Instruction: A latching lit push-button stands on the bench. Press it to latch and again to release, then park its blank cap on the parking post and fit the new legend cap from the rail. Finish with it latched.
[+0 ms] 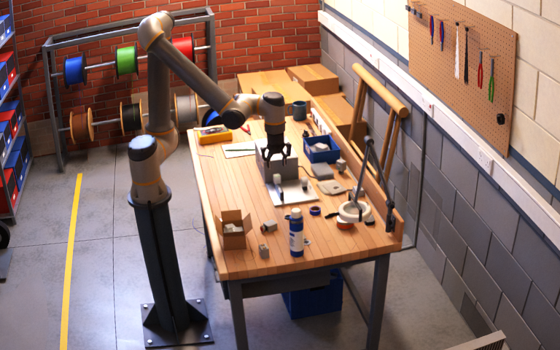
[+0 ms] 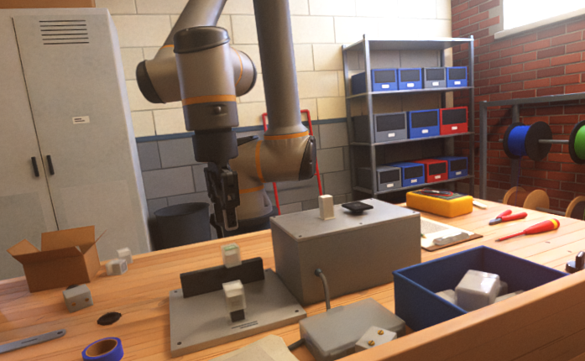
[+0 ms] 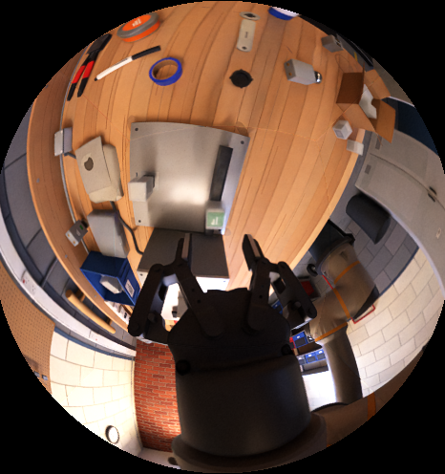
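The push-button (image 2: 326,206) is a small pale stub standing on top of the grey box (image 2: 345,248) (image 1: 276,164) in the middle of the bench. In front of the box lies a grey base plate (image 2: 229,312) (image 3: 186,172). On it a dark rail (image 2: 221,276) carries the legend cap (image 2: 231,254) (image 3: 215,217), which has a green mark. A pale cap (image 2: 234,295) (image 3: 141,187) sits on the short post on the same plate. My gripper (image 1: 276,158) (image 2: 225,223) (image 3: 217,248) hangs above the box's near-left edge, higher than the rail. It is open and holds nothing.
A blue bin (image 2: 469,281) with grey parts stands right of the box. A grey pedal-like unit (image 2: 348,326) lies in front, cabled to the box. A cardboard box (image 2: 56,258), blue tape (image 2: 102,349), a yellow meter (image 2: 439,202) and a magnifier lamp (image 1: 372,182) are spread on the bench.
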